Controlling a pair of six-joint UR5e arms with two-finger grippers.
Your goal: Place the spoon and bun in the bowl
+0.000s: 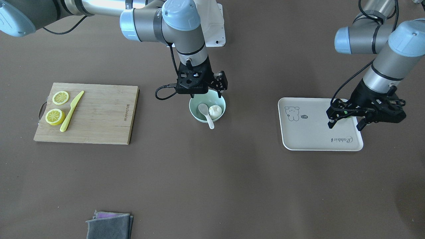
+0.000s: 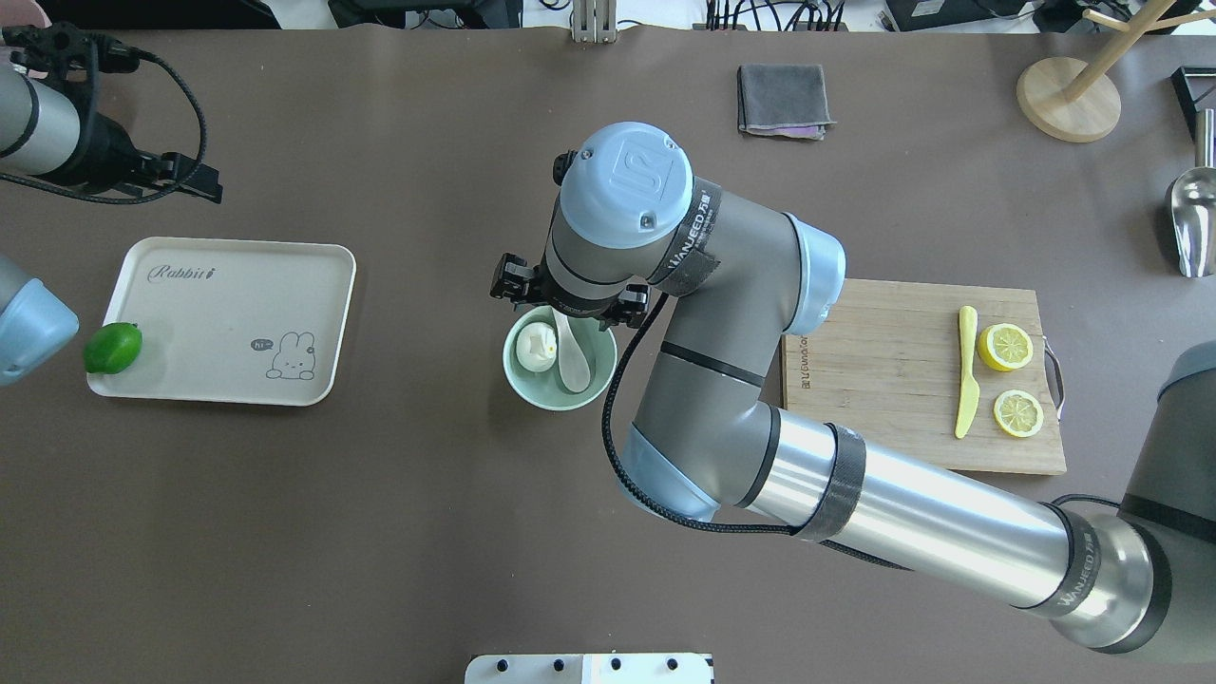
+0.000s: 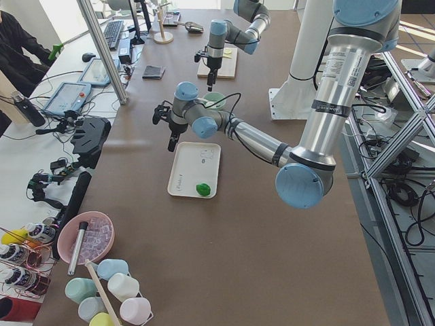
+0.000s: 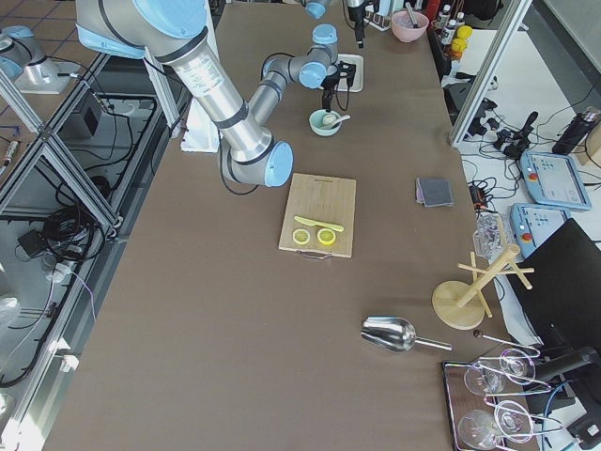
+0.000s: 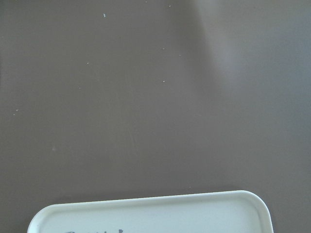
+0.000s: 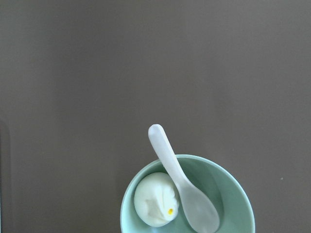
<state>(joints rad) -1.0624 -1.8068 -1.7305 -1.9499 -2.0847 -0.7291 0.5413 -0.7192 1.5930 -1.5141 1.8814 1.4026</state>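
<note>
The mint-green bowl [image 1: 195,115] stands mid-table. The white spoon [image 1: 205,110] lies in it with its handle over the rim, and the white bun [image 1: 215,111] sits beside the scoop. All three show in the right wrist view: bowl [image 6: 234,187], spoon [image 6: 183,189], bun [image 6: 154,200]. My right gripper [image 1: 206,95] hangs open and empty just above the bowl's robot-side rim. My left gripper [image 1: 345,125] is open and empty, raised over the beige tray [image 1: 308,132].
A lime [image 2: 113,347] lies on the tray [image 2: 228,380]. A wooden cutting board [image 2: 883,380] holds two lemon slices and a yellow knife [image 2: 966,370]. A grey cloth [image 2: 784,100], a wooden stand [image 2: 1069,95] and a metal scoop [image 2: 1192,209] are at the far side.
</note>
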